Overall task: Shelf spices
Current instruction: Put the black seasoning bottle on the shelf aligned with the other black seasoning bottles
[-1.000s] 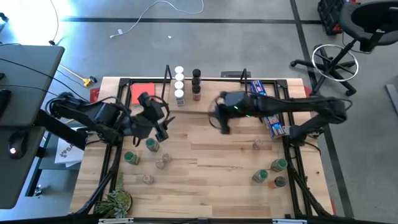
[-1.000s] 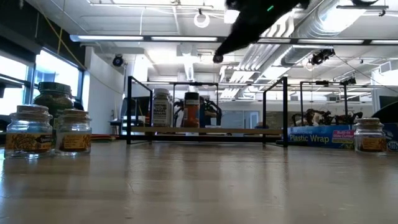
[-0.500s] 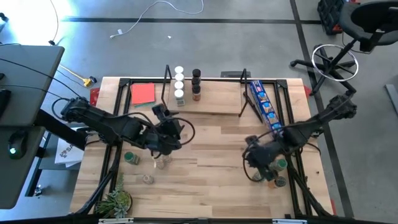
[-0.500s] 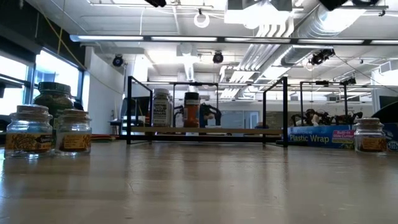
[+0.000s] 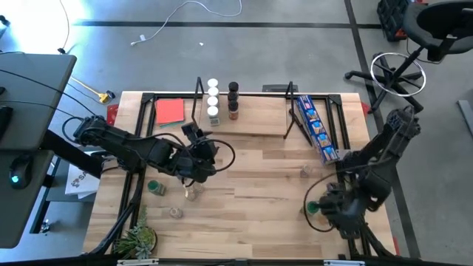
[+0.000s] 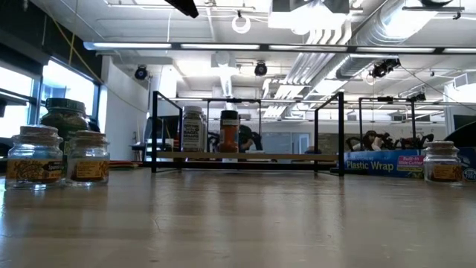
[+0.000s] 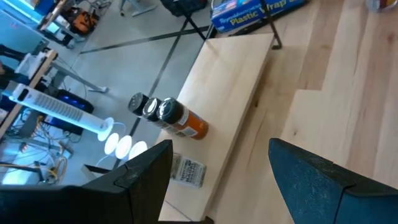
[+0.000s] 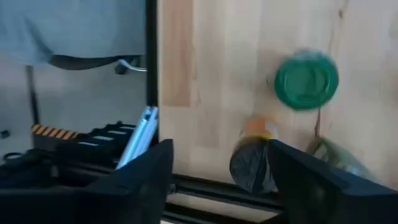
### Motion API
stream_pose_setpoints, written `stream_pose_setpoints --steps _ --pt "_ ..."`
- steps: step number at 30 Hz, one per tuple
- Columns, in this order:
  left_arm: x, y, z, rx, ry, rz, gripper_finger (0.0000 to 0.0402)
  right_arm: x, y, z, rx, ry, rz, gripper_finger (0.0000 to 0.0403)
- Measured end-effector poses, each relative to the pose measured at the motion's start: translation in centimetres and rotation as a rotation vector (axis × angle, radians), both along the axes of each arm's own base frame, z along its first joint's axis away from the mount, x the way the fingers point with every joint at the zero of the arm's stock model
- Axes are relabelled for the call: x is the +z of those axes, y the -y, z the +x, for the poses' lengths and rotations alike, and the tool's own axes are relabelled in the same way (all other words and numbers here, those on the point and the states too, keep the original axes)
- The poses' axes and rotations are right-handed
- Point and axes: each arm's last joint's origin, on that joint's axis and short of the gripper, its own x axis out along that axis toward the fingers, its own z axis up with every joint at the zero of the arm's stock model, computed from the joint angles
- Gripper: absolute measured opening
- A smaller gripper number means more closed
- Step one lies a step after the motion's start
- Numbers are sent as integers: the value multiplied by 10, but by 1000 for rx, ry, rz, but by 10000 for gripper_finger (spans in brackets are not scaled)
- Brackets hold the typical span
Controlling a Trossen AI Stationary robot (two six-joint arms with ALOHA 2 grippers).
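Observation:
The shelf (image 5: 247, 114) stands at the table's far edge. On its board stand a row of white-lidded spices (image 5: 213, 100) and a row of black-lidded ones (image 5: 233, 100). My left gripper (image 5: 201, 144) hovers open in front of the shelf's left end and holds nothing; loose jars (image 5: 154, 188) stand near it. My right gripper (image 8: 217, 180) hangs open, pointing down, over the near right corner. Below it stand a green-lidded jar (image 8: 306, 79) and a dark-lidded jar (image 8: 252, 165), which its fingers do not touch.
A red card (image 5: 170, 111) lies left of the shelf and a blue packet (image 5: 314, 125) to its right. A single clear jar (image 5: 305, 171) stands mid-right. The table's black frame rail (image 8: 152, 87) runs beside the right gripper. A plant (image 5: 137, 240) sits at the near left corner.
My right gripper has swung from in front of the shelf to the table's near right corner and tipped to point down over the jars there. My left gripper has gone a little toward the table's near right and lower, then kept still.

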Motion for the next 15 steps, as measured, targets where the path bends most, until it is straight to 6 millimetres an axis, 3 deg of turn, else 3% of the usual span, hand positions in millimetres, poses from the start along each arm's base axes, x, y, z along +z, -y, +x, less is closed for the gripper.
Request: stream_pose_setpoints --steps 5,15 --pt "-1 -1 -2 13 -13 5 262 -22 -4 -14 -51 -62 -56 278" --pt "-1 -2 -2 23 -7 16 262 -52 1 -20 -94 -114 -113 280"
